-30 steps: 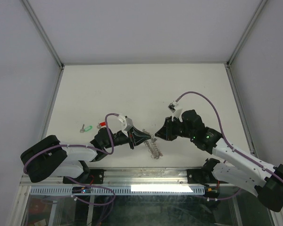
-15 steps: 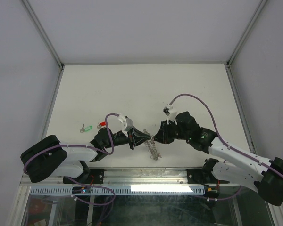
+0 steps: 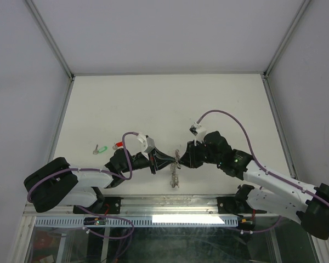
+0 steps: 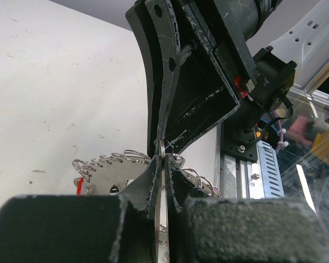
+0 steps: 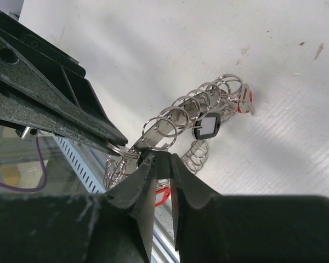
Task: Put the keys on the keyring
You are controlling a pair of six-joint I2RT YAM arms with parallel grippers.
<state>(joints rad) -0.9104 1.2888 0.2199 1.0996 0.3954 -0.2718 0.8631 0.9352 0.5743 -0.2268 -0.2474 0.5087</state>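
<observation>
The keyring (image 3: 174, 171), a flat grey metal piece fringed with small silvery rings, hangs between my two grippers near the table's front edge. My left gripper (image 3: 168, 160) is shut on its edge, and the thin metal shows between the jaws in the left wrist view (image 4: 162, 159). My right gripper (image 3: 181, 158) meets it from the right, slightly open at the keyring's end (image 5: 158, 156). A black-headed key (image 5: 207, 127) and red-headed keys (image 5: 242, 104) hang on the fringe. A green key (image 3: 102, 148) and a red key (image 3: 119, 145) lie loose on the table at the left.
The white table (image 3: 164, 104) is walled on three sides. The metal front rail (image 3: 170, 205) runs just below the grippers. The left arm's purple cable (image 3: 132, 137) loops over the loose red key.
My right gripper has come down a little and begun to open at the keyring. The keyring has swung from hanging slantwise to hanging more upright between the grippers. The left arm has hardly moved.
</observation>
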